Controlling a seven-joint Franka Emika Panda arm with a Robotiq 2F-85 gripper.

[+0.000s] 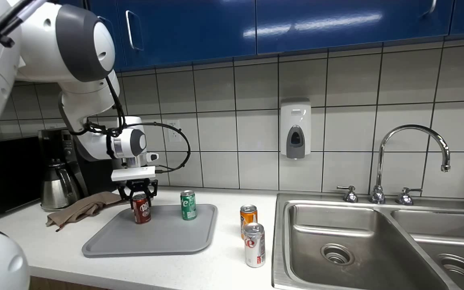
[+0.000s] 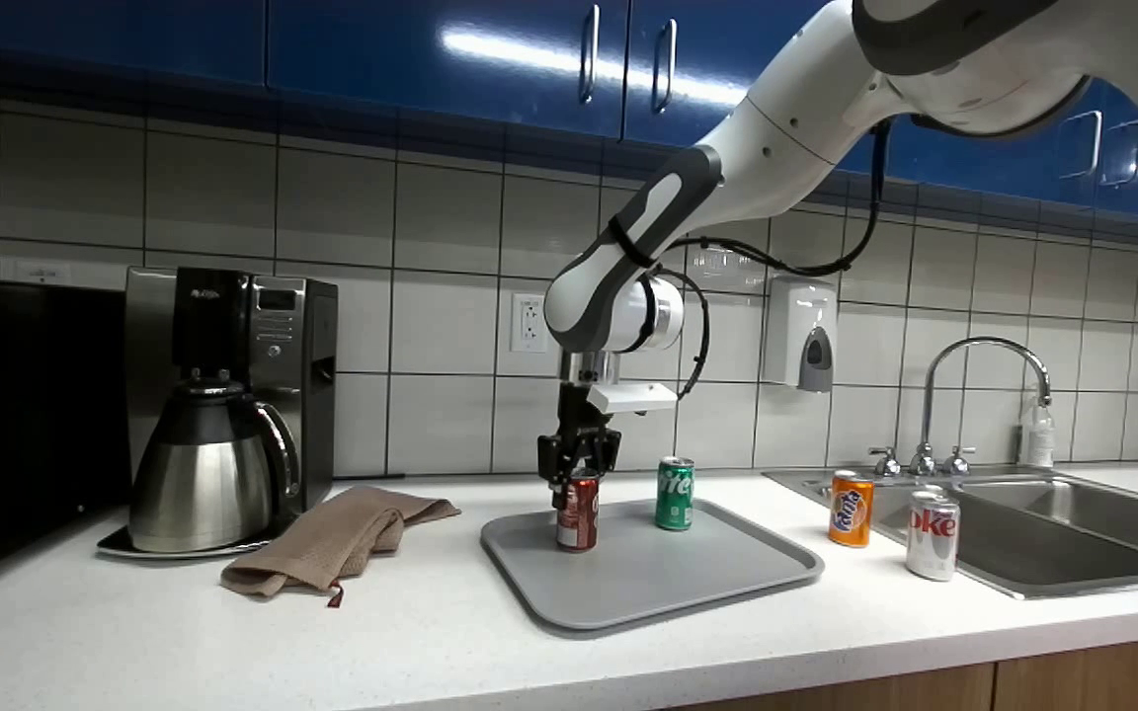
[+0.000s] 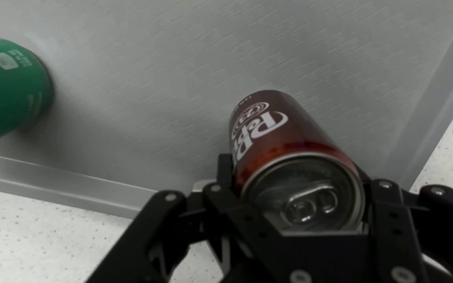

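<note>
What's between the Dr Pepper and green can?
A pincer finger by the Dr Pepper can, then only gray tray to the green can; wrist view shows it.

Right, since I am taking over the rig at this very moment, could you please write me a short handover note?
Gripper: shut on the Dr Pepper can, one finger on either side near its top.
Things: the Dr Pepper can is upright and looks to be resting on the gray tray; the green can stands on the tray too, apart from it. The orange Fanta can and silver can stand off the tray, near the sink.
Done: the grip on the Dr Pepper can.
Left: it is not yet visibly clear of the tray, nor released.
</note>
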